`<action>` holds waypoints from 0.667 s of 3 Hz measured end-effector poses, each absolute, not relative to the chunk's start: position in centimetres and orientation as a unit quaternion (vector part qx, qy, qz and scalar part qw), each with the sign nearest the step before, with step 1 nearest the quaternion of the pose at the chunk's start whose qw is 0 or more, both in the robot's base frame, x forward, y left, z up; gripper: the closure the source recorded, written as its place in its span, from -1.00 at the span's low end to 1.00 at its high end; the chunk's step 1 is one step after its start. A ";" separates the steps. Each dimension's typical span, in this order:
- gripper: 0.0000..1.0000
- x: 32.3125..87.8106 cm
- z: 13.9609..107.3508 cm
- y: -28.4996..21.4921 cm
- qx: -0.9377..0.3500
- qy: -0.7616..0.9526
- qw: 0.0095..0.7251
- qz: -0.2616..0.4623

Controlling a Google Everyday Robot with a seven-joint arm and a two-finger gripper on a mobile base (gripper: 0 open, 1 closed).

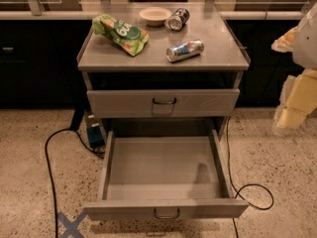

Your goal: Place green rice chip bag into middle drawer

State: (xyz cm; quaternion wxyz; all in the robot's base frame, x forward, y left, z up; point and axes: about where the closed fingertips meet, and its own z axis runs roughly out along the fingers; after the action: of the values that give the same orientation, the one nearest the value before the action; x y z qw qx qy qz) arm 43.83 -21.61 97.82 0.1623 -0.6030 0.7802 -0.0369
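The green rice chip bag (121, 33) lies on its side at the back left of the grey cabinet top (213, 56), crinkled, with white lettering facing up. The middle drawer (124, 209) is pulled fully out towards me, with nothing inside it. My gripper (290, 114) hangs at the far right edge of the view, beside the cabinet, above the level of its top and well away from the bag. It holds nothing that I can see.
A beige bowl (155, 15) and a can (177, 19) on its side sit at the back of the top; another can (184, 50) lies near its front. The upper handled drawer (163, 103) is closed. Black cables (49, 172) run on the speckled floor both sides.
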 end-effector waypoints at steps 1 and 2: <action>-1.00 43.8 97.8 -21.6 -0.603 0.780 0.162 -0.037; -1.00 46.3 96.8 -20.7 -0.609 0.773 0.171 -0.047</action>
State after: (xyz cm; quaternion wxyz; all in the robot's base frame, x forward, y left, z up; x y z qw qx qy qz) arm 46.31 -20.74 96.85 0.1708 -0.6091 0.7731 -0.0468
